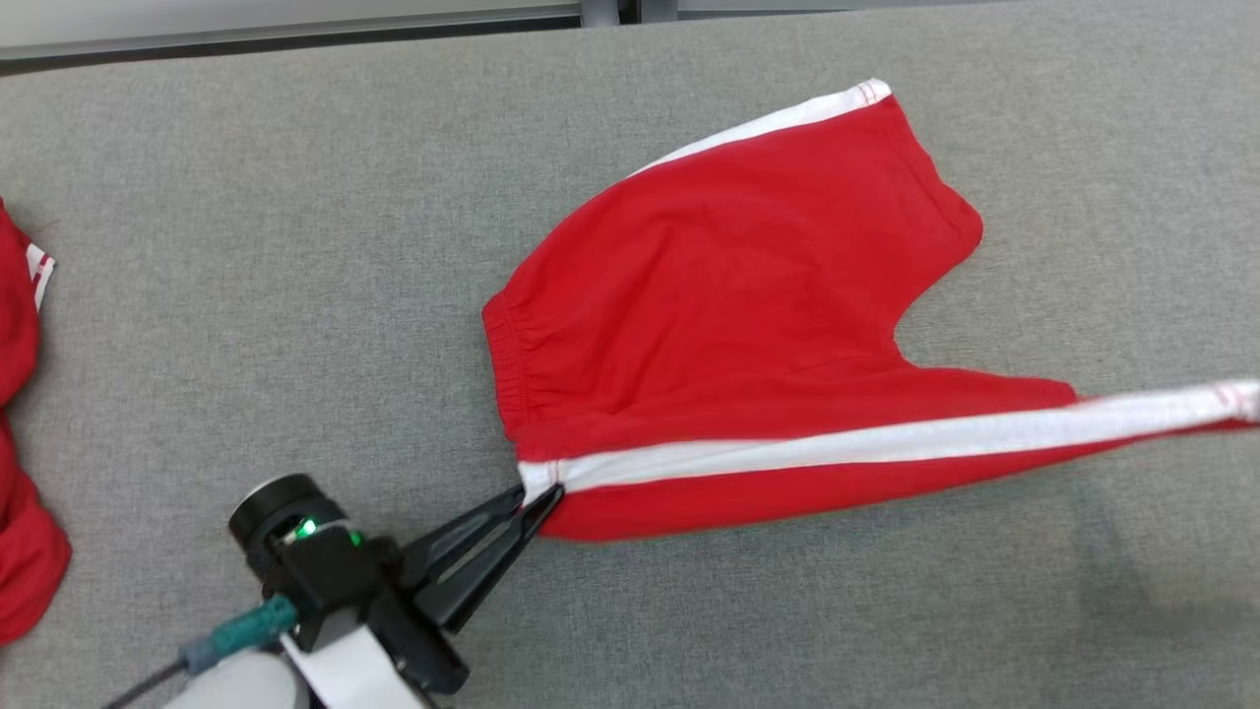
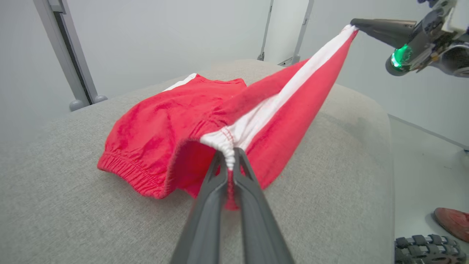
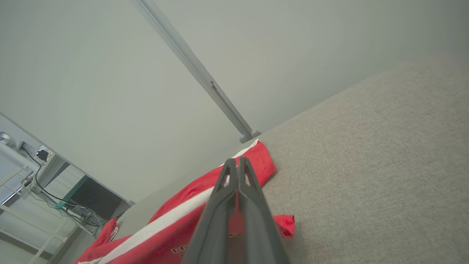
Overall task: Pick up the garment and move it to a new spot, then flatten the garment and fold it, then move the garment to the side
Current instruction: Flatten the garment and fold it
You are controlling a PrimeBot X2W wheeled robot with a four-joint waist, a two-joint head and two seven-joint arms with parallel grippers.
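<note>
Between left gripper (image 1: pixel 539 500), clamped on the waistband corner, and right gripper (image 2: pixel 354 26), pinching the leg hem, red shorts (image 1: pixel 728 295) stretch half-lifted. Likely flattening; fold and side move remain.

I see open grey tabletop (image 1: pixel 246 246) left of the shorts (image 1: pixel 709 295) and a bare strip along the near edge. The shorts' striped side hangs taut and lifted between my left gripper (image 1: pixel 539 497) and right gripper (image 2: pixel 354 25), both pinched on it, barring that line. Another red garment (image 1: pixel 20 473) crowds the left edge; a metal post (image 2: pixel 65 55) stands beyond the far edge.
</note>
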